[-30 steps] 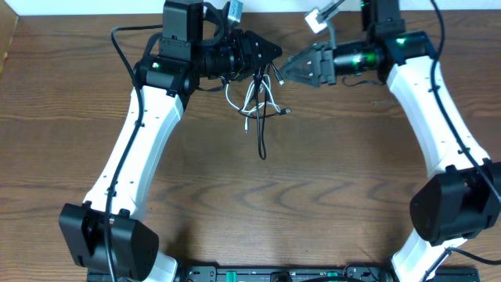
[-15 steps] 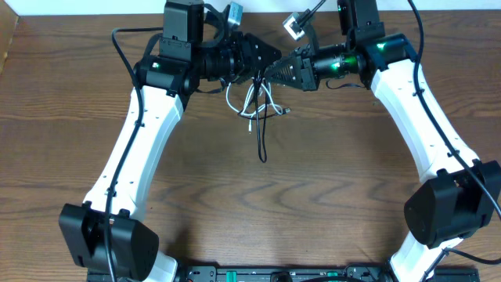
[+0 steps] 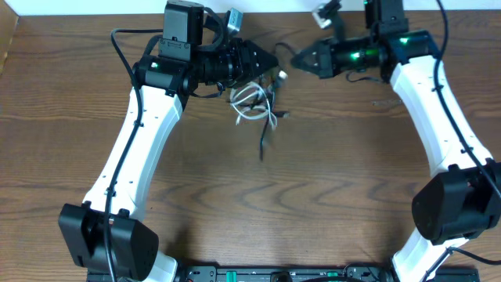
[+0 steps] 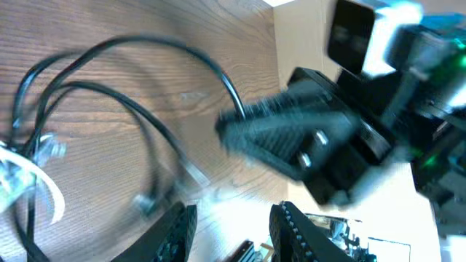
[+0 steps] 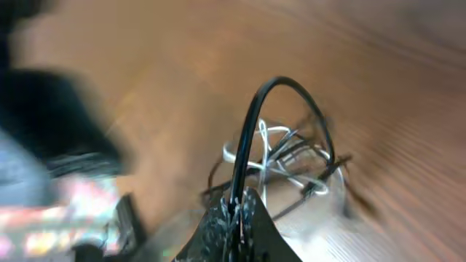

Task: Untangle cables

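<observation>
Right now your left arm (image 3: 133, 149) runs up the left side of the counter (image 3: 329, 180) from its base at the near edge. Its wrist is bent to point right along the far edge. Your right arm (image 3: 438, 125) mirrors it on the other side, with the wrist turned left, so the two tips face each other, near but apart.

The left end effector (image 3: 270, 59) is partly spread. In its wrist view the two fingers (image 4: 178, 229) stand apart with nothing showing between them, and the right tool is a blur just ahead.

The right end effector (image 3: 299, 59) is pressed together. In its own wrist view the tips pinch a black cable (image 5: 251, 131), which arches up out of the grip and curves back down toward the bundle.

The cables (image 3: 254, 102) hang in a loose knot above the counter just below the left end effector, at the far middle. A white cable (image 3: 244, 99) loops through the black ones, and one black tail trails toward you. Motion blur blurs the plug ends.
</observation>
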Robot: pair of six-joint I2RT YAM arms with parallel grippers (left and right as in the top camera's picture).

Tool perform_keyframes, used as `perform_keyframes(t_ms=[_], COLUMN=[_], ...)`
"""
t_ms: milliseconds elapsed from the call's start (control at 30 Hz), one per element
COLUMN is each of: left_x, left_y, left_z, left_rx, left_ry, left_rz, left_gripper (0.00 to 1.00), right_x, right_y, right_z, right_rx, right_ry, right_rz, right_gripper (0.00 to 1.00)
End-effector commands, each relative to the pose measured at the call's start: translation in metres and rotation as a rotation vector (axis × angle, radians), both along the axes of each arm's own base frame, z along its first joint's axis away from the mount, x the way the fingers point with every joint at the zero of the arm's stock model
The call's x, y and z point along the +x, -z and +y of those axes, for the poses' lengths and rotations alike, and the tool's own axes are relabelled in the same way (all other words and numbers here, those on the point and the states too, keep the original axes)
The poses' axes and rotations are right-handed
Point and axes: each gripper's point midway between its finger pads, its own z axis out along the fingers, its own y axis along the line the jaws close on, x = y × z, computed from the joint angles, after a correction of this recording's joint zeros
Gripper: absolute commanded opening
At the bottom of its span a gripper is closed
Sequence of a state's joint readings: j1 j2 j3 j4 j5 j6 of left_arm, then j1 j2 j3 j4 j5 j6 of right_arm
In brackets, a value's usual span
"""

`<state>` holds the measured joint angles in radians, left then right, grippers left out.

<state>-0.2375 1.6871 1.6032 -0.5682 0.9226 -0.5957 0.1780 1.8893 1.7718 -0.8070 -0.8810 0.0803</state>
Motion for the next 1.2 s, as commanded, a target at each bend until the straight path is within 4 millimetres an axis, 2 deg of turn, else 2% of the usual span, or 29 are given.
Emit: perform_keyframes(t_ms=[0,67,133,433,533,667,800,933,1067,1167], left_x=[-0.005,-0.007,-0.007,-0.008,-0.010,-0.005,0.000,0.000,0.003,0.002], left_y=[-0.007,-0.008,-0.008,-0.005,0.001,0.016,0.023,0.024,0.032,0.040], left_z=[-0.003,-0.004,-0.004,-0.005,-0.007,-0.003,0.002,0.002,0.003,-0.002], left_rx=[-0.012,-0.017,-0.014,0.024,0.040,0.103,0.142,0.158,0.187,0.201], left_ry=[0.058,0.076,0.079,0.131,0.150,0.108,0.079,0.098,0.084,0.097], left_rz=[-0.055,-0.070,-0.079,-0.174,-0.189,-0.175,-0.174,-0.206,-0.197,-0.188], left_gripper=[0.37,0.33,0.31,0.31,0.32,0.38,0.42,0.49,0.51,0.53], right_x=[0.026,0.026,0.022,0.009,0.008,0.001,-0.015,-0.047,-0.079,-0.101], right_y=[0.029,0.042,0.047,0.058,0.050,0.006,-0.047,-0.107,-0.152,-0.178], right_z=[-0.054,-0.076,-0.085,-0.095,-0.089,-0.072,-0.073,-0.076,-0.080,-0.085], right_rx=[-0.181,-0.255,-0.284,-0.347,-0.305,-0.178,-0.137,-0.108,-0.085,-0.074], right_ry=[0.331,0.424,0.441,0.439,0.413,0.291,0.275,0.280,0.295,0.328], right_rz=[0.137,0.185,0.212,0.260,0.250,0.120,-0.030,-0.188,-0.312,-0.378], right_gripper=[0.01,0.01,0.01,0.01,0.01,0.01,0.01,0.01,0.01,0.01])
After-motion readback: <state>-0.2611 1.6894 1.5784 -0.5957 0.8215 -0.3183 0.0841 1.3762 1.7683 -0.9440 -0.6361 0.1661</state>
